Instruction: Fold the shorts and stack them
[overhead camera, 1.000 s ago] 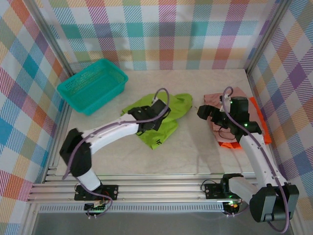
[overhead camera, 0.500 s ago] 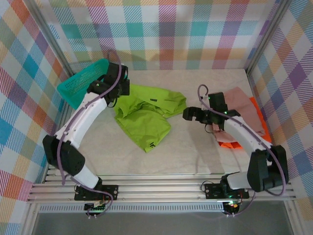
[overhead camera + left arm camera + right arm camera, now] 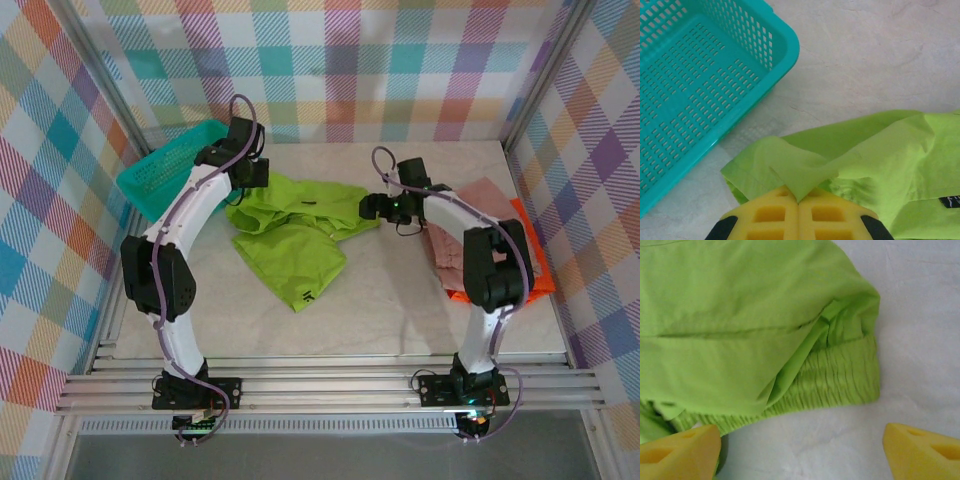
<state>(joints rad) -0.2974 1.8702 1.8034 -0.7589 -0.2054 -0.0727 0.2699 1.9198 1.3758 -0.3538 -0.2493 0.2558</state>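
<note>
The green shorts (image 3: 295, 240) lie rumpled in the middle of the table (image 3: 400, 310), with the dark logo (image 3: 308, 295) near their 6 o'clock tip. The left jaws are clamped on a fold at the shorts' 10 o'clock corner. In the wrist view the yellow pads (image 3: 770, 215) press together with green fabric pinched between them. The basket (image 3: 160, 172) sits at 10 o'clock, just beside that corner. The right jaws stand wide at the shorts' 3 o'clock edge, pads (image 3: 675, 450) apart beside the elastic waistband (image 3: 840, 380), with bare table between them. At 3 o'clock, near the wall, the pink shorts (image 3: 497, 200) lie on the orange shorts (image 3: 538, 262).
</note>
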